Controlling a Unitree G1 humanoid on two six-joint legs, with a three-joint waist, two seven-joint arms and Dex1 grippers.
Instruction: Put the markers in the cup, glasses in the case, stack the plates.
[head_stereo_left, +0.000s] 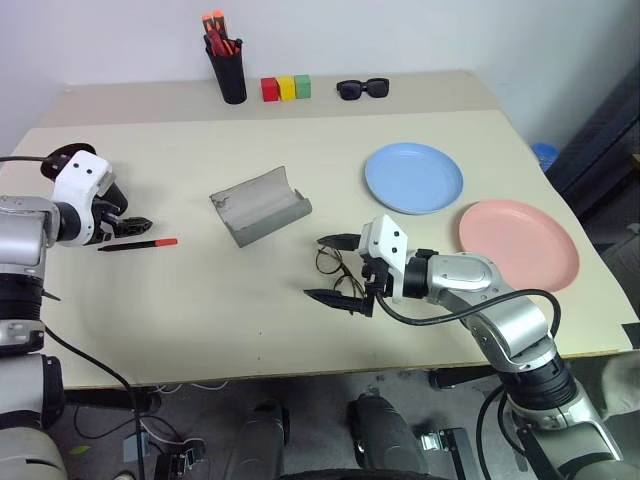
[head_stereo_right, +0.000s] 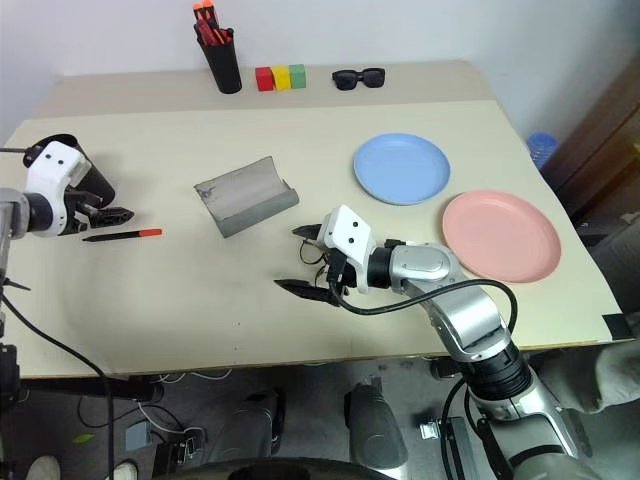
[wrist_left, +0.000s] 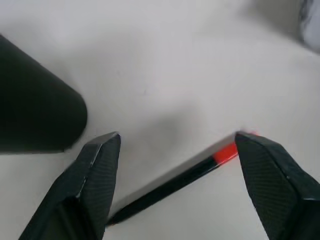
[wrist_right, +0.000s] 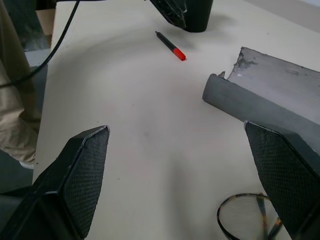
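Black/red marker (wrist_left: 187, 175) lies crosswise btwn left gripper (wrist_left: 177, 165) jaws, spread, empty; right gripper (head_stereo_left: 338, 270) jaws spread, far off.

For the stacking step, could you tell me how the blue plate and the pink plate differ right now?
The blue plate is light blue and sits farther back on the table; the pink plate is salmon and lies nearer the front, by the right edge. They lie side by side, not stacked. Both are round, shallow, empty and of like size.
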